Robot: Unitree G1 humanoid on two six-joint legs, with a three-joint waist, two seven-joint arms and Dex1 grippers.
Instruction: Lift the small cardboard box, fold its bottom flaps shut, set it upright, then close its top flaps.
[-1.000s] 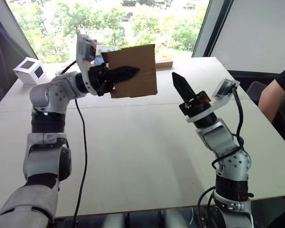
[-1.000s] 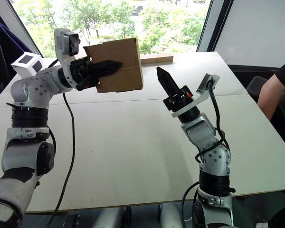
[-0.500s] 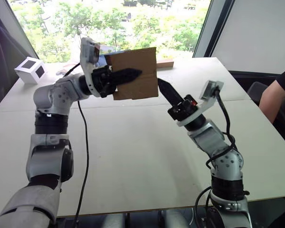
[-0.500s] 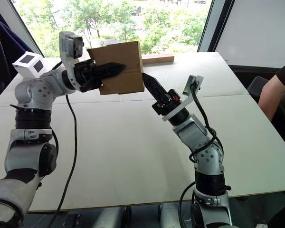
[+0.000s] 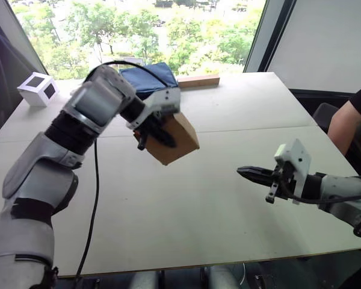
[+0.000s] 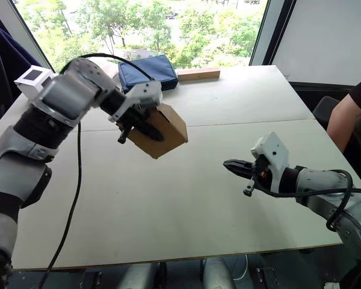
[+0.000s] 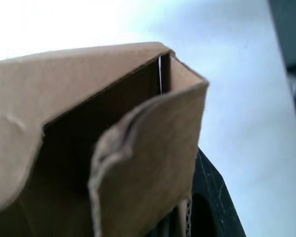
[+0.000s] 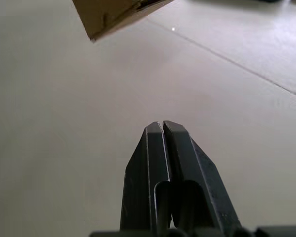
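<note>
Holding the box (image 5: 172, 138) tilted in the air over the desk (image 5: 186, 198), left jaws (image 5: 158, 130) clamped on its wall.
Its flaps (image 7: 148, 163) hang open at the end toward the wrist camera, one corner pointing down, off the surface. The right jaws (image 5: 245, 173) are pressed together, empty, low over bare desk well right of the box, with open room between. A blue bag (image 5: 147, 77), a wooden block (image 5: 198, 80) and a white cube (image 5: 37, 88) sit near the far edge; a person's arm (image 5: 349, 123) is beyond the right edge.
</note>
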